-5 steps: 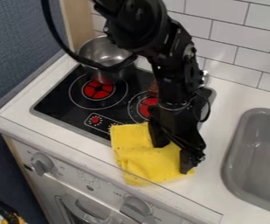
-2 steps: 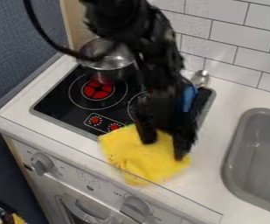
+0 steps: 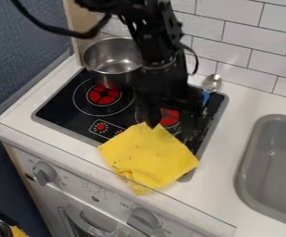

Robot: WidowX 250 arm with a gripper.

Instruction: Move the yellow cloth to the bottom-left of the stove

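White tiles (image 3: 232,65) line the far side of the counter (image 3: 232,185), and a dark blue wall (image 3: 21,51) stands to the left. Along the right edge the grey sink (image 3: 247,162) is cut off, and in the near left corner a black and yellow object (image 3: 16,230) shows too little to name. The arm (image 3: 151,37) is cropped by the top edge and covers much of the stove's (image 3: 65,109) right half. Behind the gripper (image 3: 173,132) only a sliver of something blue (image 3: 205,97) peeks out, just beside the spoon (image 3: 212,83); what it is, I cannot tell. The metal pot (image 3: 111,58), at the far left of the stove, is partly hidden by the arm.

Black fingers against black glass are hard to read, the right one above all, but they stand well apart, with a red burner (image 3: 168,117) showing between them. They have hold of nothing that shows. The left fingertip overlaps the far edge of the yellow cloth (image 3: 148,157); whether it touches, I cannot tell. The cloth lies spread and slightly rumpled over the stove's near edge, to the right of the red-lit controls (image 3: 100,126), its near corner reaching the counter's front edge.
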